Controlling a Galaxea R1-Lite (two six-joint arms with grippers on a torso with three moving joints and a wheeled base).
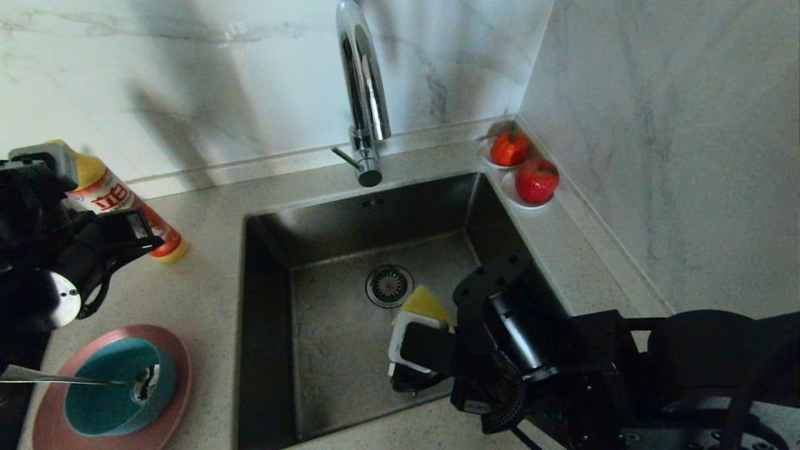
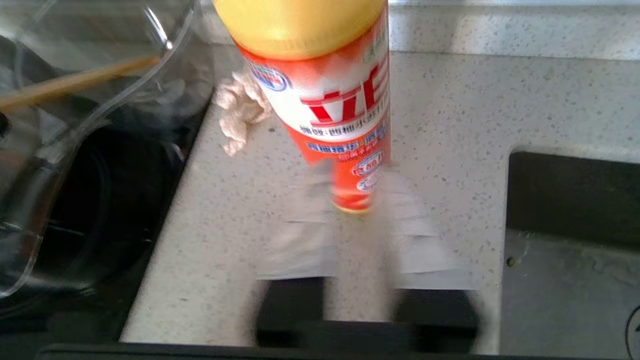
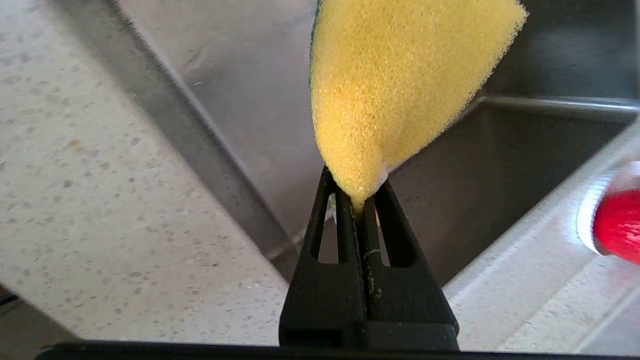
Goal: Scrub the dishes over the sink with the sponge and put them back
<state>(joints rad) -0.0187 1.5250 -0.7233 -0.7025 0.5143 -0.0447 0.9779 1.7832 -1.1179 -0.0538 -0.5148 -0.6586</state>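
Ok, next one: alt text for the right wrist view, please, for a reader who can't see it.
The right gripper pinches one corner of the yellow sponge over the steel sink, its black fingers shut on the foam. Speckled countertop runs along one side, and a red fruit on a white saucer shows at the edge.

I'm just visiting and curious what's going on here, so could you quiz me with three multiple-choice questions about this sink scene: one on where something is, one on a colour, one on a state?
1. Where is the bowl?
A. in the sink
B. on the pink plate
C. beside the tap

2. What colour is the sponge's foam?
A. yellow
B. blue
C. white

3. What is the right hand doing?
A. hanging open
B. pinching the sponge
C. holding the spoon

Answers: 1 B, the teal bowl sits on the plate on the counter left of the sink. 2 A, the right wrist view shows yellow foam. 3 B, its fingers are closed on the sponge's corner, over the sink.
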